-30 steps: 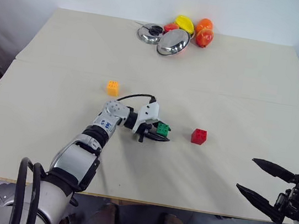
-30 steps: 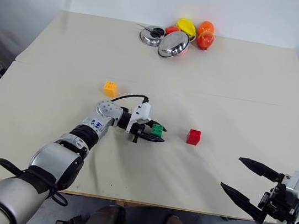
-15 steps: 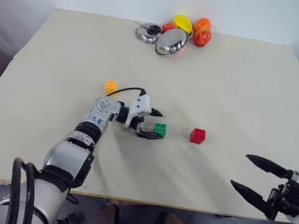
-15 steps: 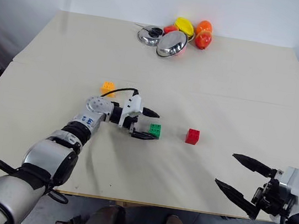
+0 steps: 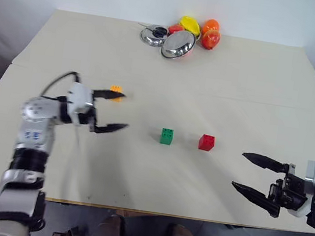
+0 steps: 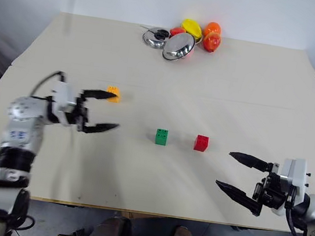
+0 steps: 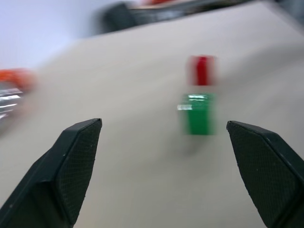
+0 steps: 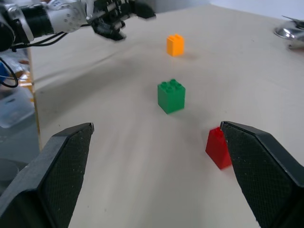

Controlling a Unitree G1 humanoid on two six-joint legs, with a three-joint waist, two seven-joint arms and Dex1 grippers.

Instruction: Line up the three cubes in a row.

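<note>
Green cube (image 5: 166, 136): we found it standing free on the table (image 5: 250, 84), studs up, near the middle, with nothing touching it.
Red cube (image 5: 206, 142): it sat just beside the green one, on the robot's right, a small gap between them; we judged these two already roughly level with each other.
Orange-yellow cube (image 6: 113, 93): it lay apart from the pair, farther back and to the robot's left, out of their line.
Left gripper (image 5: 111, 111): its jaws stood wide and empty, raised above the table at the left, with one finger crossing in front of the orange-yellow cube in the head views; we could not tell whether it touched that cube.
Right gripper (image 6: 238, 173): it was spread wide and empty too, raised near the front right edge, well clear of the red cube.
Clutter: steel bowls (image 5: 179, 43) and rounded plastic toys (image 5: 210, 37) sat at the far edge, away from the work.
Step in hand: we judged the orange-yellow cube was the one left to bring into the row.
Risk: we thought an off-centre pinch could tip or skid the small cube.
Risk: setting it down too near the green cube could nudge that one and spoil the line.
</note>
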